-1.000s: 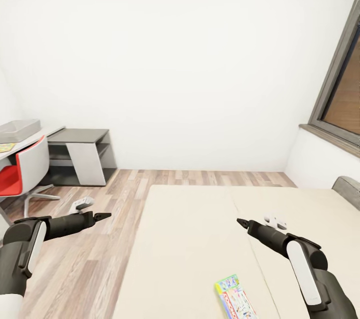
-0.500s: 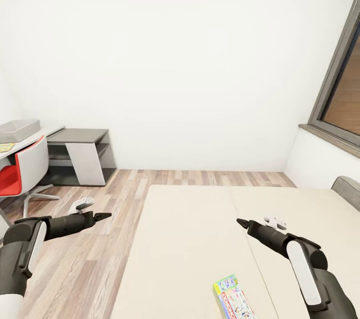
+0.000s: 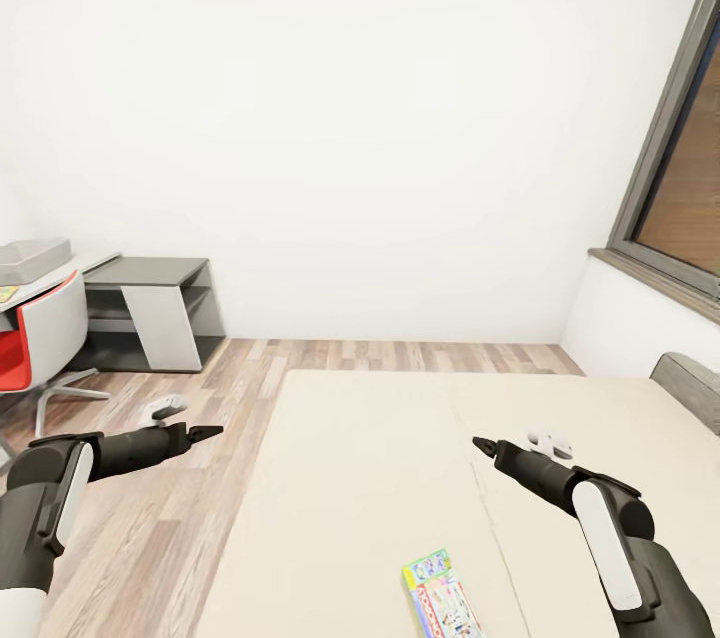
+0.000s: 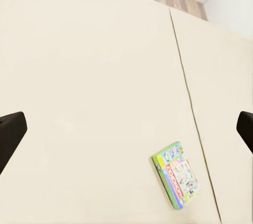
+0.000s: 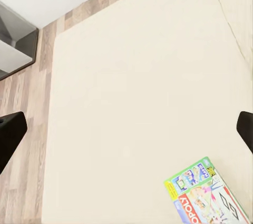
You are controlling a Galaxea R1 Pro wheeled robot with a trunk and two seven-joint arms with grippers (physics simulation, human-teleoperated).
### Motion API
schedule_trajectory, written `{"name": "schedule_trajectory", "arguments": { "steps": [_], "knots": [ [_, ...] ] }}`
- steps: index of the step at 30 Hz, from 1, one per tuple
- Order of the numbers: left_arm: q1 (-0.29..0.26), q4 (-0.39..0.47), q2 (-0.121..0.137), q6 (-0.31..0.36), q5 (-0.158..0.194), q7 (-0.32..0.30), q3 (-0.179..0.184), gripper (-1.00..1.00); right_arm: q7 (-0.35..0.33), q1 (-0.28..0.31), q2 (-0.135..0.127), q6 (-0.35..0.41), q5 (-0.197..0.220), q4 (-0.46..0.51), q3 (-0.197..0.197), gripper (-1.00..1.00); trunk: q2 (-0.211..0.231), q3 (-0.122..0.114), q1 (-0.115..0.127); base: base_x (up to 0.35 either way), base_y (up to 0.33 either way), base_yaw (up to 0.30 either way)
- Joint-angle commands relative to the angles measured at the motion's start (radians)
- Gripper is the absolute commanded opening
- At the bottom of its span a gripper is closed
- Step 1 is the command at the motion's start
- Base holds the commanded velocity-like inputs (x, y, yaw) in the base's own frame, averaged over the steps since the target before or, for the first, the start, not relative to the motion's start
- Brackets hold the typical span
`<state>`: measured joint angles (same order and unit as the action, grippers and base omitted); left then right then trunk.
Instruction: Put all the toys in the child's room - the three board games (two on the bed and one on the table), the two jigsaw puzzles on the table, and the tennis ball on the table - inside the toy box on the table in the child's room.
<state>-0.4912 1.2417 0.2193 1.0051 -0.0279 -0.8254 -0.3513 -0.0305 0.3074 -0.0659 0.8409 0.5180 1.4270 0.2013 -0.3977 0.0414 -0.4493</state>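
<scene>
Lying flat on the bed (image 3: 360, 438), one board game (image 3: 440, 600) sits unobstructed; left gripper (image 3: 205, 433) and right gripper (image 3: 484, 444) both spread, empty; red chair (image 3: 35, 343) fronts the table (image 3: 90, 264).

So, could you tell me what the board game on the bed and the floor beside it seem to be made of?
The board game looks like glossy printed cardboard: a flat box with bright graphics and lettering, thin squared edges. The floor looks like wood planks or laminate: staggered brown and grey boards with grain, matte. Being a render, the true materials stay open.
</scene>
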Motion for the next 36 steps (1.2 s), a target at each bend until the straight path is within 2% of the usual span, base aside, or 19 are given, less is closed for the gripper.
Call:
{"name": "schedule_trajectory", "arguments": {
  "steps": [1, 7, 21, 26, 33, 36],
  "knots": [
    [-0.001, 0.001, 0.0, 0.007, -0.003, -0.006, -0.001, 1.0, -0.003, 0.001, 0.0, 0.005, -0.001, 0.001, 0.001, 1.0, -0.002, 0.002, -0.001, 0.0, -0.292, 0.0],
    [-0.001, 0.001, 0.0, 0.007, -0.003, -0.005, -0.001, 1.0, -0.002, 0.001, 0.0, 0.007, 0.001, 0.0, 0.001, 1.0, -0.002, 0.002, -0.001, 0.0, -0.153, 0.0],
    [-0.001, 0.001, -0.001, 0.007, -0.003, -0.005, 0.0, 1.0, 0.0, 0.004, 0.001, 0.007, 0.002, -0.019, -0.001, 1.0, -0.002, 0.005, -0.001, 0.0, -0.008, 0.0],
    [-0.001, 0.001, 0.0, 0.007, -0.003, -0.006, -0.001, 1.0, 0.001, 0.025, 0.0, 0.005, 0.0, -0.063, -0.013, 1.0, -0.002, 0.012, -0.001, 0.0, 0.0, 0.0],
    [-0.001, 0.001, 0.001, 0.007, -0.001, -0.007, -0.001, 1.0, 0.001, 0.077, -0.001, -0.006, -0.005, -0.19, -0.015, 1.0, -0.002, 0.024, -0.001, 0.0, 0.0, 0.0],
    [-0.001, 0.001, 0.001, 0.007, 0.0, -0.009, -0.001, 1.0, 0.0, 0.105, -0.003, -0.063, -0.006, -0.272, -0.016, 1.0, -0.002, 0.029, -0.001, 0.0, 0.0, 0.0]
  ]
}}
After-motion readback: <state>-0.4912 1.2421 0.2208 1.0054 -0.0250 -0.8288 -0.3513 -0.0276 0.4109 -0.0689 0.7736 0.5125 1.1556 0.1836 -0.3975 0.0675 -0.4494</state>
